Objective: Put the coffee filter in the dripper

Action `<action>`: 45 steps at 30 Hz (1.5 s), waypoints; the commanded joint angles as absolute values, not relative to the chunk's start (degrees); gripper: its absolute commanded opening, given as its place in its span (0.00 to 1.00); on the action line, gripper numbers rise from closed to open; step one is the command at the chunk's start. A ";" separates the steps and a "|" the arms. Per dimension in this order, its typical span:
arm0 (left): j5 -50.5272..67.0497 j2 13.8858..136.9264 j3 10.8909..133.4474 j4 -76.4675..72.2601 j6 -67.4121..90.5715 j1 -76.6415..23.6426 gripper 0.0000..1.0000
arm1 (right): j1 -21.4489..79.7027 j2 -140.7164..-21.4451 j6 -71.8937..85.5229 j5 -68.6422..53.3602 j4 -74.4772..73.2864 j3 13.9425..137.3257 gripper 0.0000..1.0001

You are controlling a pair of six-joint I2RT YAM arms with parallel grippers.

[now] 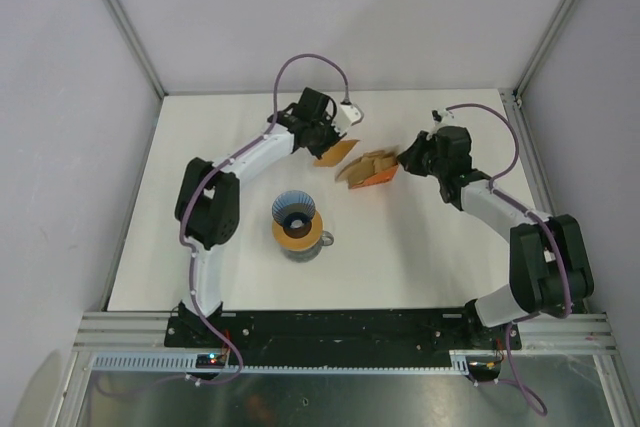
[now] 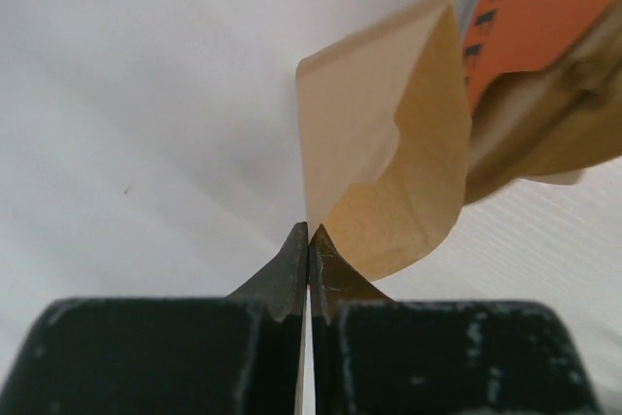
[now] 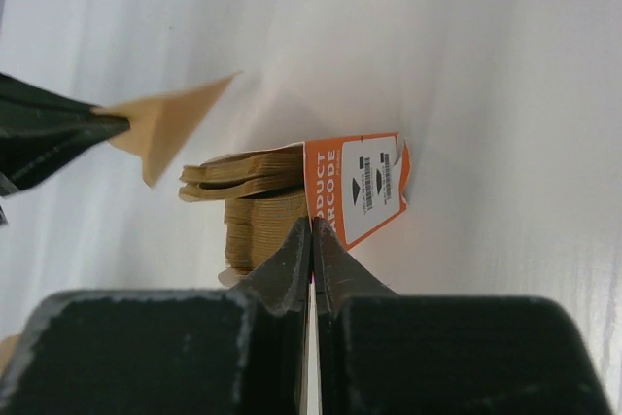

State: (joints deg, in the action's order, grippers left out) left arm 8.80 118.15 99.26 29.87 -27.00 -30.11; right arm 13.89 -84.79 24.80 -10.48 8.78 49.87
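Observation:
My left gripper is shut on a single tan coffee filter and holds it just left of the orange packet. In the left wrist view the jaws pinch the filter's corner, with the packet behind it. My right gripper is shut on the packet's edge. In the right wrist view the jaws grip the packet's orange label, and the filter hangs at the left. The blue dripper stands nearer the arms, apart from both grippers.
The dripper sits on a tan-orange ring atop a clear glass carafe in the middle of the white table. Stacked tan papers stick out of the packet. Grey walls and metal rails enclose the table.

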 commanded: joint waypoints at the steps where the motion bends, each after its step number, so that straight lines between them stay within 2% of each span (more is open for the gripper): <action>1: 4.68 119.57 101.81 29.07 -27.95 -33.62 0.00 | 14.21 -85.59 31.10 -8.67 16.52 52.12 0.00; 12: 4.91 124.59 106.28 29.05 -25.02 -37.08 0.00 | 16.94 -87.07 33.92 -7.02 18.63 52.02 0.00; 26: 11.18 126.13 112.60 29.01 -18.53 -37.45 0.00 | 18.96 -86.53 32.53 -6.14 17.16 52.03 0.00; 32: 10.48 125.91 112.96 29.05 -18.52 -37.64 0.00 | 19.07 -86.11 32.35 -5.55 17.24 52.03 0.00; 37: 5.63 124.68 114.03 29.09 -21.99 -35.92 0.00 | 18.19 -85.54 30.65 -4.85 14.86 52.01 0.00; 45: 6.49 120.94 111.47 29.01 -22.39 -31.61 0.00 | 16.88 -82.79 25.53 -3.98 12.44 52.00 0.00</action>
